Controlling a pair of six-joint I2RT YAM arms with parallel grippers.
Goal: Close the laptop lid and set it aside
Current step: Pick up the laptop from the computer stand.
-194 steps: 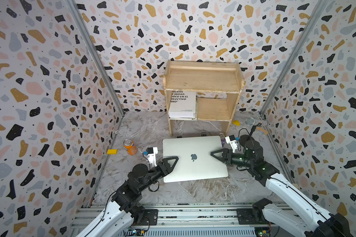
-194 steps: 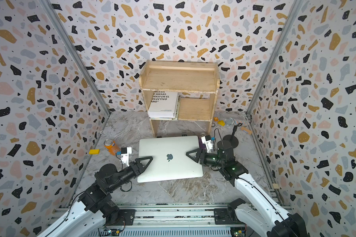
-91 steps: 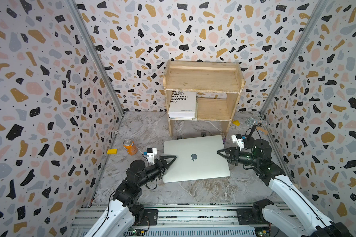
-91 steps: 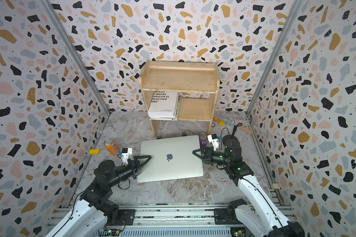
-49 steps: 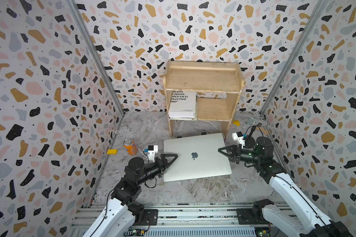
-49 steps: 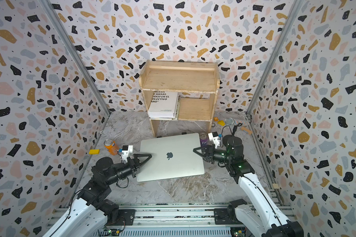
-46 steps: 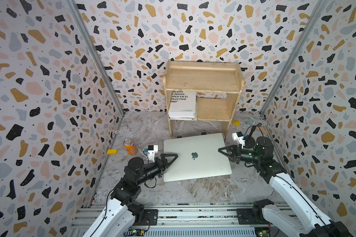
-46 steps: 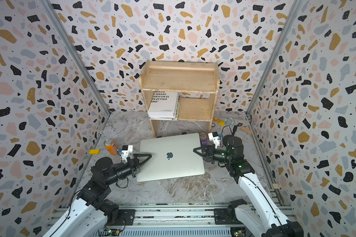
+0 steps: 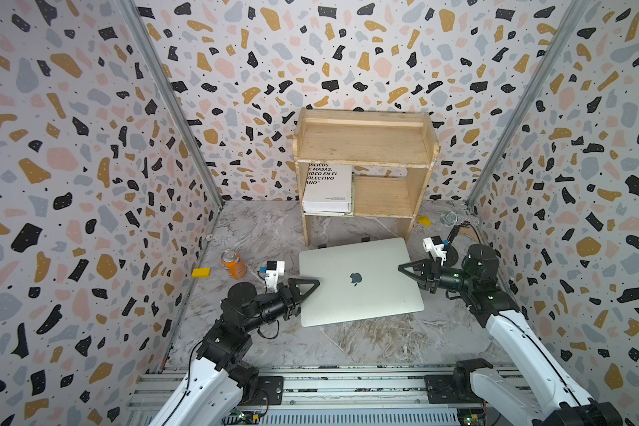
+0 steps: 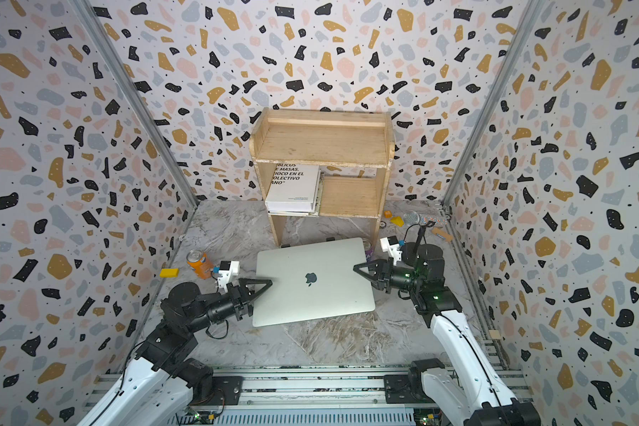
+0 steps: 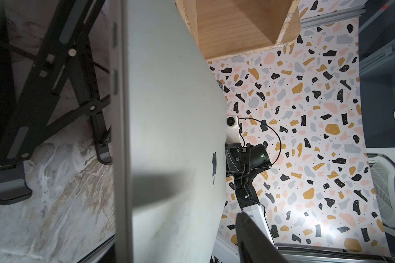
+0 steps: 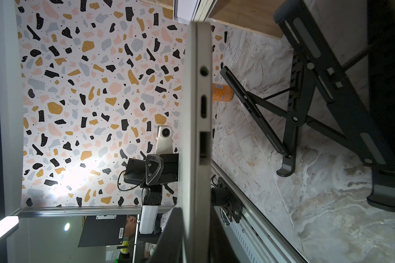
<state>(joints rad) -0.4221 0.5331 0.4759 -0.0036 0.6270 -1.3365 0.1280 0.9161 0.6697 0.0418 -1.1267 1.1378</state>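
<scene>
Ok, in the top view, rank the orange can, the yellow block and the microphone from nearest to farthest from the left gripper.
From the left gripper, at the laptop left edge:
1. Orange can, just to its left.
2. Yellow block, further left by the wall.
3. Microphone, back right corner, across the laptop.

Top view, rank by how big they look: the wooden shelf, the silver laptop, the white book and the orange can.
1. light wooden shelf unit
2. slim silver-grey laptop
3. white book with black lettering
4. orange drink can
</scene>
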